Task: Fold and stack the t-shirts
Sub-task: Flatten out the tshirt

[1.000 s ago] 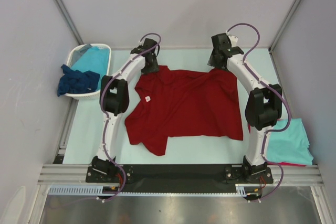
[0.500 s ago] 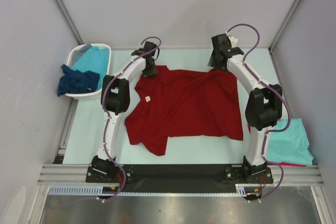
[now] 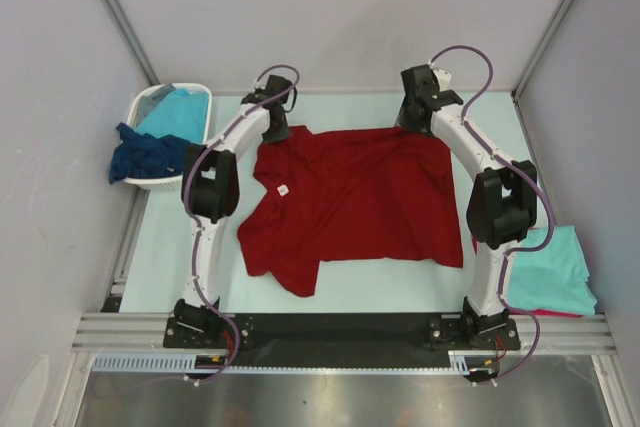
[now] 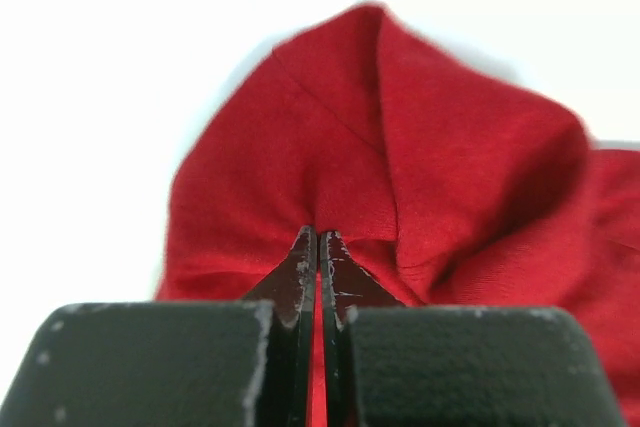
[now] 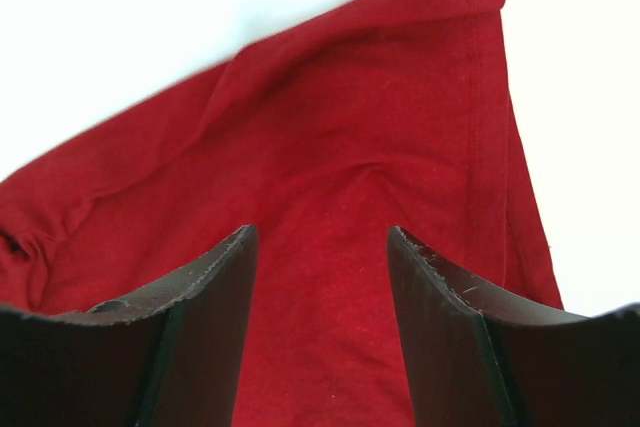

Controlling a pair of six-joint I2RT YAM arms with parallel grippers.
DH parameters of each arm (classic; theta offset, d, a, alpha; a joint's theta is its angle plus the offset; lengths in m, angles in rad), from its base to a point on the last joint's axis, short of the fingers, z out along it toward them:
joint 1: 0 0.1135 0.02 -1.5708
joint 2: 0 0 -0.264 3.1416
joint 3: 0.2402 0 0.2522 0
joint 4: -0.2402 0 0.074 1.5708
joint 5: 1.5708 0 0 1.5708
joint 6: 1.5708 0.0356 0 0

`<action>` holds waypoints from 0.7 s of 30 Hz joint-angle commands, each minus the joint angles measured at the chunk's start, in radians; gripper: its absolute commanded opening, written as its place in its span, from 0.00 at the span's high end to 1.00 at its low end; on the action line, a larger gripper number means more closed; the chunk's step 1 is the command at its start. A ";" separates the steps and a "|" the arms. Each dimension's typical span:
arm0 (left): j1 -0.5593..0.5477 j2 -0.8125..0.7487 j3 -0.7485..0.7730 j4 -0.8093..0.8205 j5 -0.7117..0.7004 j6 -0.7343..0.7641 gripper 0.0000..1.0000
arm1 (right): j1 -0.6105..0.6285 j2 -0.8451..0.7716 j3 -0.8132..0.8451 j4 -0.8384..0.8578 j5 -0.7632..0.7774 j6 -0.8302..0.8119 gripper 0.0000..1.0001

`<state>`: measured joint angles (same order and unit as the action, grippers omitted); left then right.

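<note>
The dark red t-shirt point(image 3: 355, 197) lies spread out on the surface point(image 3: 170, 247). The left claw point(image 4: 318, 242) is clamped on a bunched fold at its far left corner; the right claw point(image 5: 320, 237) stands apart over the far right corner, fingers wide

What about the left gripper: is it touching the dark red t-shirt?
Touching. The left wrist view shows the left gripper shut, with a bunched fold of the dark red t-shirt pinched between its jaws.
</note>
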<state>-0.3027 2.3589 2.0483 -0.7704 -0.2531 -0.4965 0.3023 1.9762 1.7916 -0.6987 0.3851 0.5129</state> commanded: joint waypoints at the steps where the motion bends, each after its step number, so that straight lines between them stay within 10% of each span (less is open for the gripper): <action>1: 0.039 -0.113 0.047 0.002 -0.051 0.010 1.00 | 0.014 -0.019 0.029 0.010 0.011 -0.010 0.41; 21: 0.099 0.111 0.311 -0.038 0.041 0.038 0.89 | 0.021 0.004 -0.003 0.033 -0.018 -0.016 0.41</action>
<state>-0.2363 2.4435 2.3173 -0.8215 -0.2325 -0.4847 0.3210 1.9762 1.7885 -0.6960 0.3737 0.5106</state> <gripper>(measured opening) 0.054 0.589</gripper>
